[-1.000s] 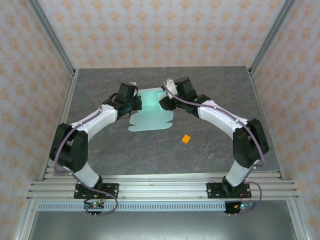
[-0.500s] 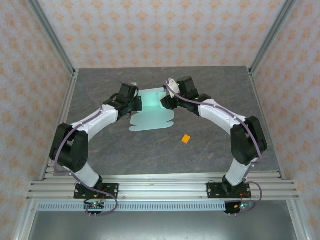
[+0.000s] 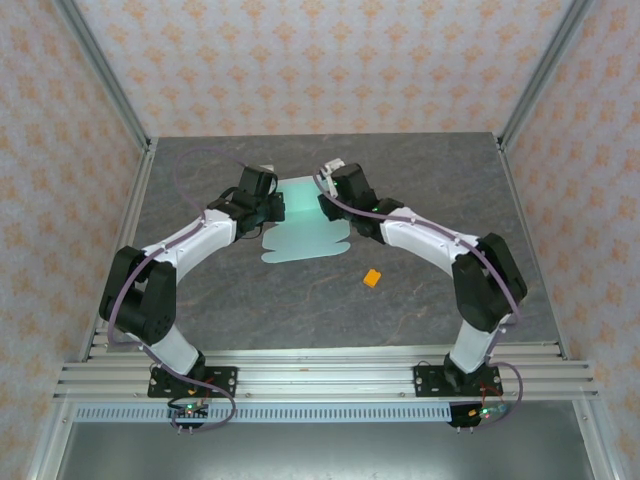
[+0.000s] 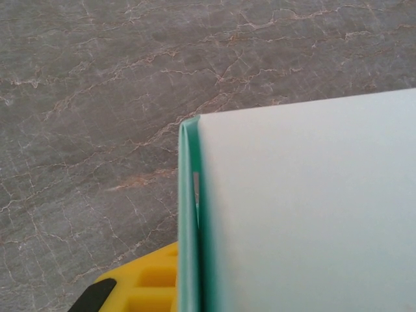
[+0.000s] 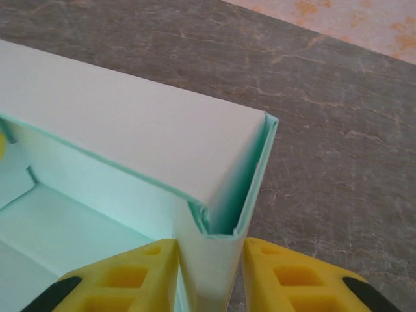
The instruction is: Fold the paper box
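The paper box (image 3: 305,232) is pale mint-green card, partly folded, with raised walls at the back and a flat flap lying toward me. My left gripper (image 3: 279,206) is shut on the box's left wall; in the left wrist view one yellow finger (image 4: 144,283) presses against the doubled card edge (image 4: 188,214). My right gripper (image 3: 324,206) is at the box's right end. In the right wrist view its yellow fingers (image 5: 127,278) are closing on both sides of the folded-over right wall (image 5: 214,260), at the corner where it meets the back wall (image 5: 130,120).
A tiny orange block (image 3: 371,278) lies on the grey stone-patterned table (image 3: 430,180), in front of and to the right of the box. Aluminium frame posts and patterned walls bound the table on three sides.
My right gripper has shifted left onto the box's right wall and its jaws have narrowed around the card. The left arm and its grip have not moved.
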You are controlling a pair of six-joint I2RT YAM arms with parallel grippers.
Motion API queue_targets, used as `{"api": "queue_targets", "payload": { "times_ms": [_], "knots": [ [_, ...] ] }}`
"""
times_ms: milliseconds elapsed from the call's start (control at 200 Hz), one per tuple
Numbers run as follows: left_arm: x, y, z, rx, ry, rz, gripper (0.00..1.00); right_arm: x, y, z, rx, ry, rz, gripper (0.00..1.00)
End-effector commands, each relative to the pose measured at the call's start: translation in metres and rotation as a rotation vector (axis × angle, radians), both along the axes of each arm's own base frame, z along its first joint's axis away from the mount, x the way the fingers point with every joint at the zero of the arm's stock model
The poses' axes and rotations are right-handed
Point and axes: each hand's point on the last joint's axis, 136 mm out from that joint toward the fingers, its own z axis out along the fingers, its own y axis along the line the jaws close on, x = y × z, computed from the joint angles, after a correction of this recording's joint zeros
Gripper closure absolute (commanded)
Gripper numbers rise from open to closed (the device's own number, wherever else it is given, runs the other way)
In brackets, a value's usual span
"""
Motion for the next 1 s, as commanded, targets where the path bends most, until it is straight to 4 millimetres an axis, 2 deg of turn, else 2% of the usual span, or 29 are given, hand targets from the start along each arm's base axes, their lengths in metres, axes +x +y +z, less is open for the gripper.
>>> {"api": "queue_targets", "payload": {
  "times_ms": [0,270,515,996],
  "knots": [
    [-0.006,-0.037,0.014,-0.058,-0.024,-0.129,0.93,0.017,-0.007,0.007,-0.03,-0.052,-0.164,0.74],
    [-0.005,-0.036,0.012,-0.052,-0.02,-0.122,0.93,0.02,-0.022,0.003,-0.136,-0.073,-0.349,0.83],
    [-0.005,-0.035,0.011,-0.049,-0.019,-0.117,0.93,0.024,-0.038,-0.003,-0.211,-0.086,-0.434,0.91],
    [-0.004,-0.029,0.006,-0.025,-0.013,-0.089,0.93,0.028,-0.068,-0.008,-0.384,-0.114,-0.594,0.91]
  ]
}}
